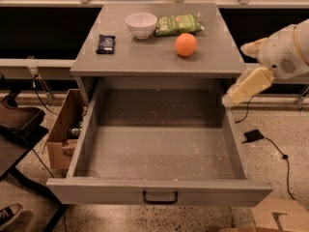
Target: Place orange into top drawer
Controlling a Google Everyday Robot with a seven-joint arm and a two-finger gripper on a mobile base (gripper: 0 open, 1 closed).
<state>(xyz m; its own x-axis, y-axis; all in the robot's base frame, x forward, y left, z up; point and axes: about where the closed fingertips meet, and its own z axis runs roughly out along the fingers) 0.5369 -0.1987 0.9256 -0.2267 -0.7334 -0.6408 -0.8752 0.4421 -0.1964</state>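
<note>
- Pincer [245,86] at the right, well above table-top height, by the table's front right corner; open or closed, cannot tell.
- Carried on a pale, rounded arm [285,52], coming in from the right edge and slanting down and leftward.
- Well apart from the orange [186,44].
- Orange resting on the table [145,59], right of centre, just in front of a green snack bag [177,24]; round, smooth, evenly bright, smaller than the white bowl [141,24] beside the bag.
- Top drawer pulled out below the table: grey, wide, shallow, speckled floor, dark bar handle [160,197] centred on the front.
- Dark packet [105,43] at the table's left.
</note>
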